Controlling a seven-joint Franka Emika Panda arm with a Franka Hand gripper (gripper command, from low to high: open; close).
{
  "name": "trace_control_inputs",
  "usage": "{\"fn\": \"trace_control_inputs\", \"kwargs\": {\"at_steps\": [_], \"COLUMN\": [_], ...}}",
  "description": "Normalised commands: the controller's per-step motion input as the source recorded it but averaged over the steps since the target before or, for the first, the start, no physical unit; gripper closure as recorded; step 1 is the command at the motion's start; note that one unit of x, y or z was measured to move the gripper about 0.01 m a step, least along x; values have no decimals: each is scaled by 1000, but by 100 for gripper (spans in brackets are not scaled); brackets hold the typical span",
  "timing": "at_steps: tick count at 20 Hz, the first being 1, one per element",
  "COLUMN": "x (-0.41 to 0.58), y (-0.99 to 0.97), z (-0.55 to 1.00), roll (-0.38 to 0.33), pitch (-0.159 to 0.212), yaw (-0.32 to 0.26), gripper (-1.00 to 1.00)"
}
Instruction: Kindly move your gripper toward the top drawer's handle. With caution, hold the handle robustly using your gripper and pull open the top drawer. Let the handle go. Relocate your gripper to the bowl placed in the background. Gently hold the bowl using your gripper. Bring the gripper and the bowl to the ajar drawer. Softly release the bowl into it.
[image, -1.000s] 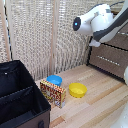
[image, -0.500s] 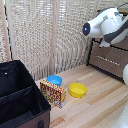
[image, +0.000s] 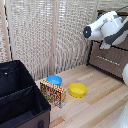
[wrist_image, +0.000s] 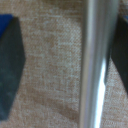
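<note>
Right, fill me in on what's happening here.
A white robot arm is up at the dresser on the exterior view's right. In the wrist view, the silver handle sits between the dark fingers of the tool; they have not closed on it yet. The blue bowl and yellow bowl rest untouched on the wooden floor.

The bulky white robot arm (image: 107, 27) reaches high at the exterior view's right, its dark blue-tipped fingers (wrist_image: 10, 70) spread apart in the wrist view.
</note>
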Motion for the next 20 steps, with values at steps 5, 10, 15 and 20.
{"fn": "trace_control_inputs", "kwargs": {"at_steps": [5,10,15,20], "x": [46,12,117,161], "y": [-227,260,966,940], "z": [0,-44,-33,44], "roll": [12,37,-25,12], "pitch": [0,0,0,0], "yaw": [-26,3,0,0], "gripper": [100,100,100,100]}}
